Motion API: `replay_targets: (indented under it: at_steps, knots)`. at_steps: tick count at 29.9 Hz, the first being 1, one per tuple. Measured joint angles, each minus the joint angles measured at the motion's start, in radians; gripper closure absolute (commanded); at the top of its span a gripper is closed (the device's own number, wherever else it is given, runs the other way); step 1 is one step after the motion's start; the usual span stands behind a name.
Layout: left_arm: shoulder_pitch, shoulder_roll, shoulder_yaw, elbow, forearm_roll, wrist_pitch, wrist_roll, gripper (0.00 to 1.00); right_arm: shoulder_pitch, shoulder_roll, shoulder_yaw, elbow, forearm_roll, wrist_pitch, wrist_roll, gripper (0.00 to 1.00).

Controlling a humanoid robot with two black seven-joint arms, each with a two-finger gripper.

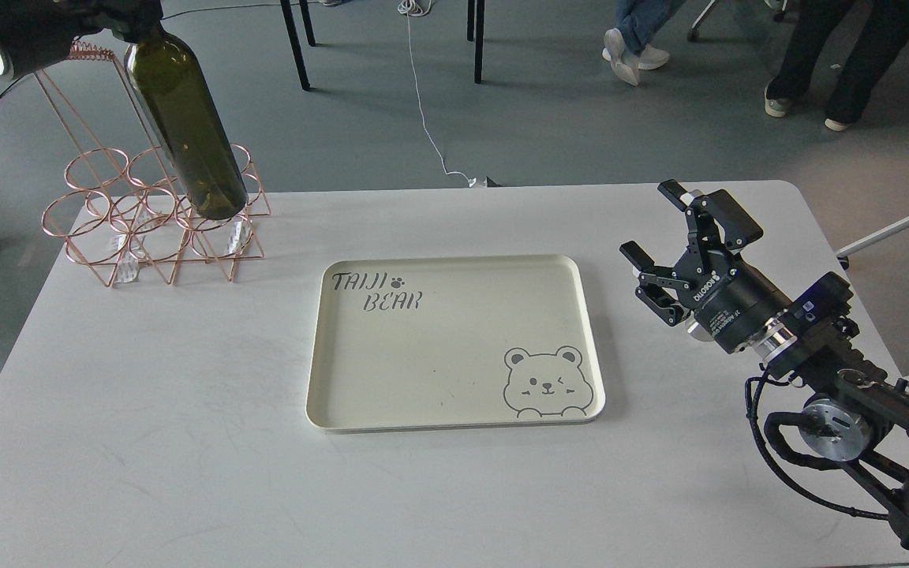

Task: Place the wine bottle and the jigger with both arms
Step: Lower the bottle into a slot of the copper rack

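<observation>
Green glass wine bottle (186, 126), just one, up in the air and tilted over the pink wire rack (155, 213) at the far left of the white table (147, 442), neck held at the top by the left gripper (127, 24), fingers too dark to tell apart. One right gripper (687, 241), fingers spread wide and holding nothing, well apart from the bottle, just right of the one cream tray (454, 410) with a bear. Jigger nowhere to be seen.

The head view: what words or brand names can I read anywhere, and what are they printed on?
"TAIJI BEAR": on the cream tray, top left corner, beside a paw print.
"ROBOTIQ": white lettering on the right gripper, seen turned sideways.
A second small white line beside it: too small to read.
The wine bottle: no label.
</observation>
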Motion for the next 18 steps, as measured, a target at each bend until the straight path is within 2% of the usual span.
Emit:
replay_targets:
  at_steps: [18]
  knots:
    - [-0.003, 0.025, 0.001, 0.014, 0.004, -0.011, 0.0, 0.94, -0.001, -0.001, 0.002, 0.0, 0.0, 0.0, 0.0, 0.01]
